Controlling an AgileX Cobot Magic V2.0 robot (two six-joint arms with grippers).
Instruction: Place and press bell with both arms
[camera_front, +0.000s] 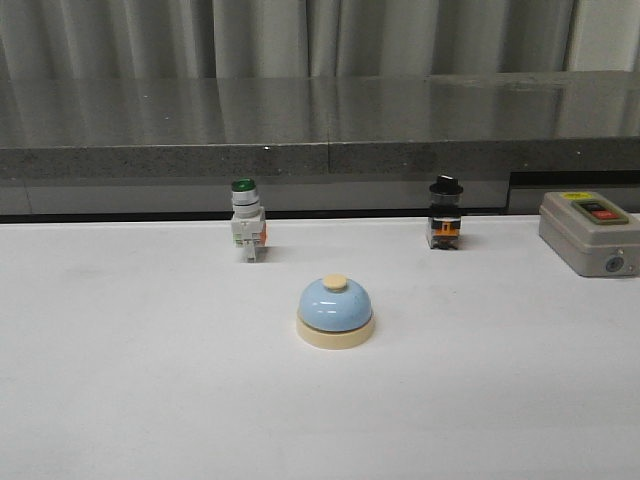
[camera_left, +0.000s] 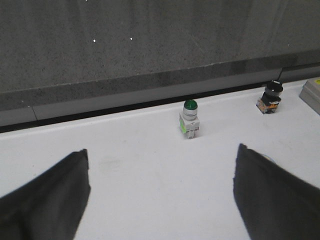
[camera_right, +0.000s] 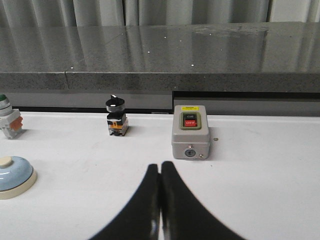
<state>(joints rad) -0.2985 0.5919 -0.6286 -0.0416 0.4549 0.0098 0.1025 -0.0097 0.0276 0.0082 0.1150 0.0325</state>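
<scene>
Bell sits upright on table | left claw spread wide, empty | right claw clenched, empty

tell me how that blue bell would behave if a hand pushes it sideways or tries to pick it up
The bell sits on a wide, flat cream base, so a sideways push would probably slide it across the smooth white table rather than tip it. Its domed top looks smooth and rounded, so fingers closing high on it may slip; the base rim seems a safer hold. It looks rigid, not floppy.

Open table around bell; green-capped switch just behind.
</scene>
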